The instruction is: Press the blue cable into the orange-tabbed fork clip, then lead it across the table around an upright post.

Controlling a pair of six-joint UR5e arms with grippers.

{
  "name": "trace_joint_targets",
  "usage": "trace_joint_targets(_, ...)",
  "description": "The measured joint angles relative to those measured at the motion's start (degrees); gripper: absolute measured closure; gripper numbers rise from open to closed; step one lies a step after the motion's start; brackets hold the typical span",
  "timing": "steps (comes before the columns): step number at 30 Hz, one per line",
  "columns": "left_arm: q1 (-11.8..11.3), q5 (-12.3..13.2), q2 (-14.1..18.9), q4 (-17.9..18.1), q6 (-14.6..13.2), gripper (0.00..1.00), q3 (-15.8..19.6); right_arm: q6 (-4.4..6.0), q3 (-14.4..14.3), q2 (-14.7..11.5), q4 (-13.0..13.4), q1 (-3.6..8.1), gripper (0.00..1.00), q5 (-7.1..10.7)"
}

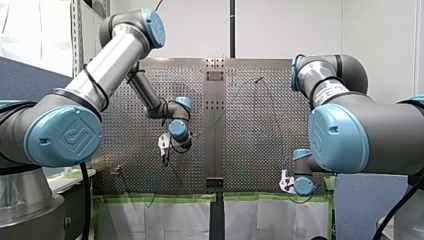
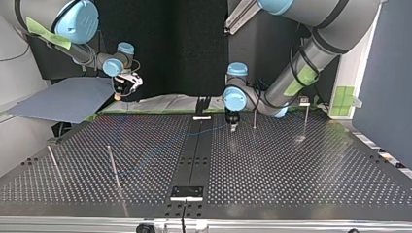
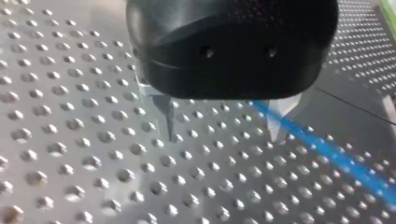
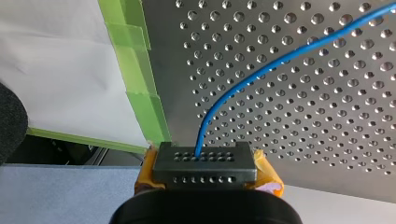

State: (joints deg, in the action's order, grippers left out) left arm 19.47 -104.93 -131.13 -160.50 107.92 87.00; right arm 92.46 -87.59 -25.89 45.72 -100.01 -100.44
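The thin blue cable (image 4: 261,70) runs over the perforated table and ends between the yellow pads (image 4: 268,177) of my right gripper (image 4: 205,170), which is shut on it through a black perforated block. This gripper hangs off the table's edge at the top view's left (image 2: 124,90). My left gripper (image 3: 224,130) stands open just above the plate, its metal fingers (image 3: 169,122) wide apart. The cable (image 3: 336,156) passes by one finger, not gripped. A small clip on a stand (image 2: 304,102) is beside my left arm. An upright post (image 2: 254,119) stands close to the left gripper (image 2: 233,127).
Two more thin posts (image 2: 112,165) (image 2: 53,162) rise at the top view's left. A dark centre strip (image 2: 194,150) splits the table. Green tape (image 4: 140,93) and white sheeting line the edge near my right gripper. A grey board (image 2: 63,99) lies beyond the table.
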Motion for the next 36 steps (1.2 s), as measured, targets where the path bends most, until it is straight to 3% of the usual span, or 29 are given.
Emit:
trace_joint_targets(5,0.71,0.24,1.77,-1.27,0.3,0.01,0.0,0.02,0.0,0.0,0.0,0.02,1.0,-0.01)
trace_joint_targets(19,4.17,4.92,5.2,-7.31,0.03,0.01,0.0,0.14,0.01,0.01,-0.04,0.03,1.0,-0.01)
trace_joint_targets(23,4.6,5.02,5.22,-9.17,0.09,0.01,0.0,0.12,0.01,0.0,-0.26,0.03,1.0,0.03)
trace_joint_targets(30,4.91,3.07,5.24,-11.73,-0.13,0.01,0.0,0.08,0.0,0.0,-0.42,0.03,1.0,0.04)
trace_joint_targets(36,5.42,4.9,5.48,-12.28,-0.23,0.01,0.0,0.11,0.01,0.0,-0.44,0.06,1.0,0.05)
